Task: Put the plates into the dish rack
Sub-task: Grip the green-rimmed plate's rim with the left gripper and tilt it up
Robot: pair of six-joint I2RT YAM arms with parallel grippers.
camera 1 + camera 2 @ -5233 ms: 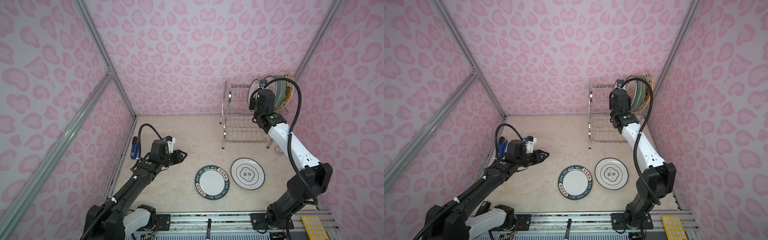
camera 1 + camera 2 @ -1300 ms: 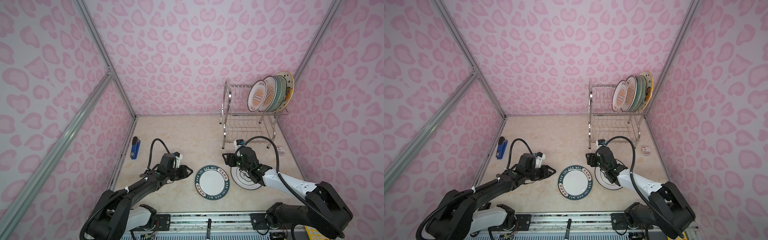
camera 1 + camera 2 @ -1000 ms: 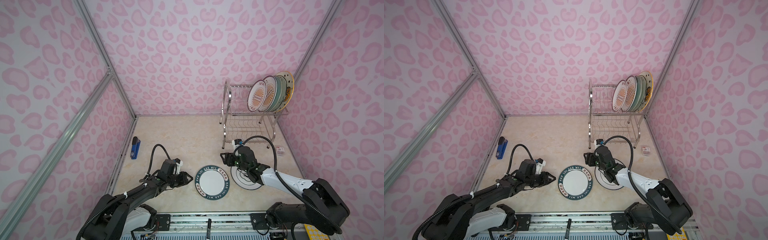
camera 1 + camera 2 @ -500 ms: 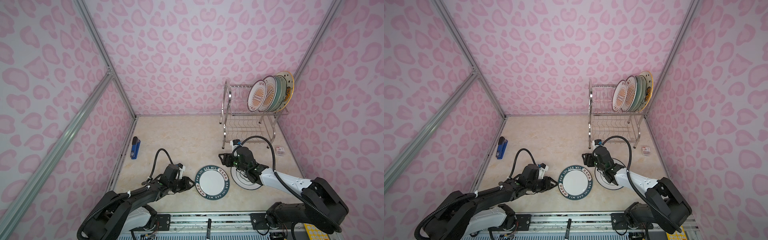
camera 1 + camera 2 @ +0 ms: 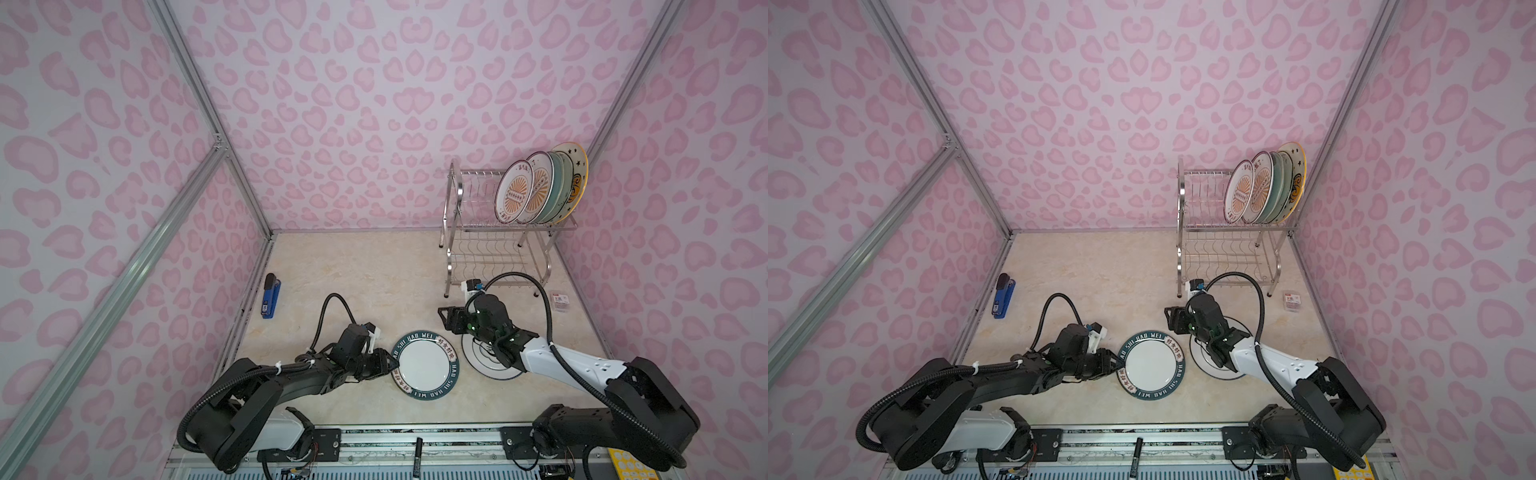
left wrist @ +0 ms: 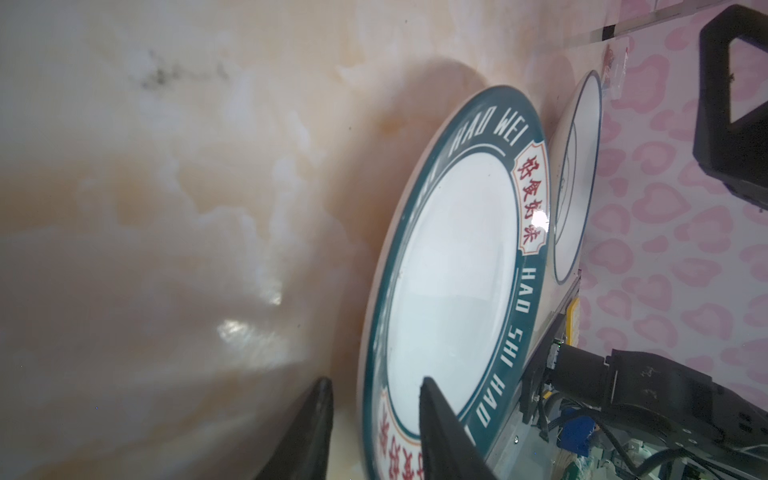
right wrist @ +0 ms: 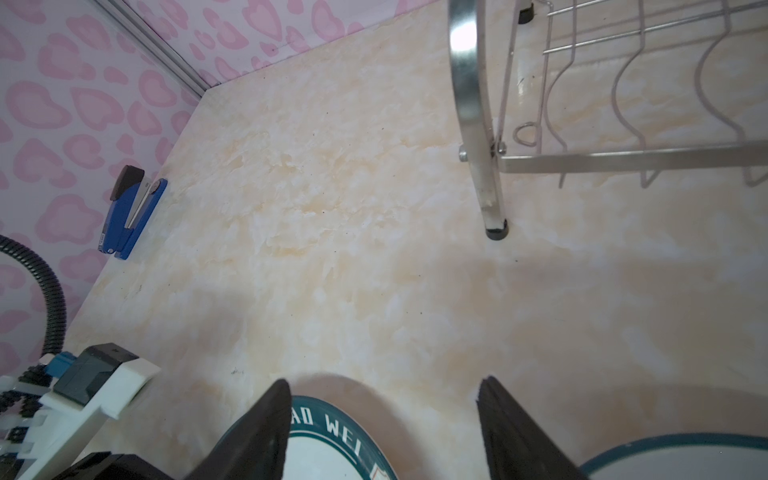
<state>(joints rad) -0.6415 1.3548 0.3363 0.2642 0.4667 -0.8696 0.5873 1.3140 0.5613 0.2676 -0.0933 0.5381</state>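
Some five plates (image 5: 540, 189) are being held upright in the upper tier of the rack (image 5: 450, 232), so most of the loading is being judged done. Two are being left flat on the table (image 5: 353, 270), on the robot's side of the rack: the teal plate (image 5: 426, 365) and the white plate (image 5: 477, 362). The teal plate's rim is being straddled by the left pincer (image 6: 374, 380), partly open, not visibly clamped. The right pincer (image 7: 384, 380) is being held wide open and empty beside that plate.

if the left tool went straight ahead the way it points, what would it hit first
The dark-teal lettered plate: its near rim sits between the left tool's open fingers, one over the plate's face, one down by the table. Whether they touch it yet is unclear.
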